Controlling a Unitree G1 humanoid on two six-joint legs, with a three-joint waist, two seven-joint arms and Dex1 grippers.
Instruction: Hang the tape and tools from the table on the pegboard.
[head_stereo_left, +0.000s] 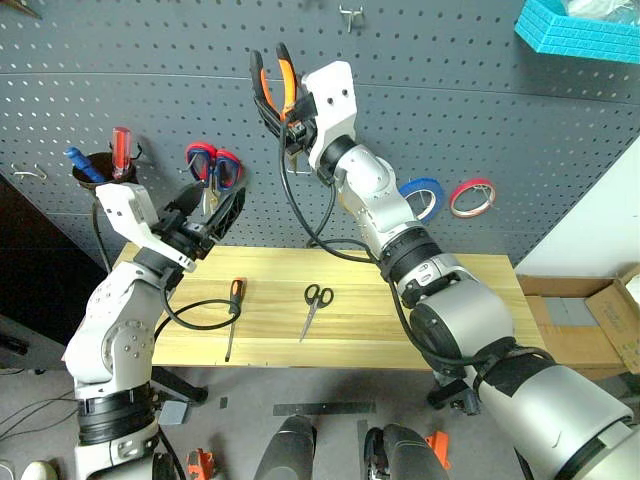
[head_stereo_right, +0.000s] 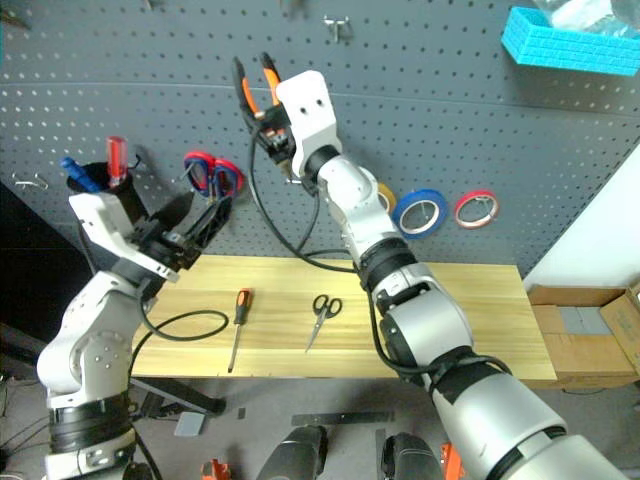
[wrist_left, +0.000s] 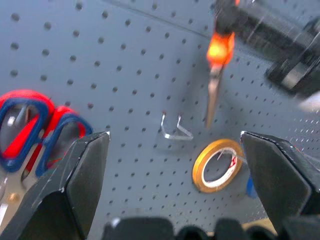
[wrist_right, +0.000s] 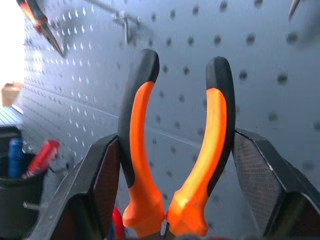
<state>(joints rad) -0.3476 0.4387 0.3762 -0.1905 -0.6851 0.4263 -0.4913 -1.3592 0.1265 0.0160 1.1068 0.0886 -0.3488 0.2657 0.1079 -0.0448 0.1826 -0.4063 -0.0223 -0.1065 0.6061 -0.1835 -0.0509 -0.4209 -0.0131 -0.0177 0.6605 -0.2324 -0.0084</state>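
Pliers (head_stereo_left: 276, 82) are riding handles-up in our right gripper (wrist_right: 172, 165), raised against the pegboard (head_stereo_left: 480, 110) at about 11 o'clock in the head view. We are clamping them between the two black fingers (wrist_right: 260, 185) low on the orange handles, near the pivot, so the handle loops are standing free above. We are judging them stiff, fairly heavy for their size, with rubbery handles that should not slip; the open gap between the handles looks like the part to drop over a hook (wrist_right: 125, 22), which is sitting just past the handle tips.

Our left gripper (head_stereo_left: 205, 222) is hovering wide open and empty at 9 o'clock, near the red-and-blue scissors (head_stereo_left: 213, 170). On the table (head_stereo_left: 470, 300), the screwdriver (head_stereo_left: 233, 312) and black scissors (head_stereo_left: 316, 305) are lying near 6 o'clock. Blue tape (head_stereo_right: 418, 211) is already hanging on the board at 3 o'clock beside a red roll (head_stereo_right: 475, 208).

The pliers' nose is showing in the left wrist view, blurred. Our right arm is partly covering a yellow roll (wrist_left: 218, 165).
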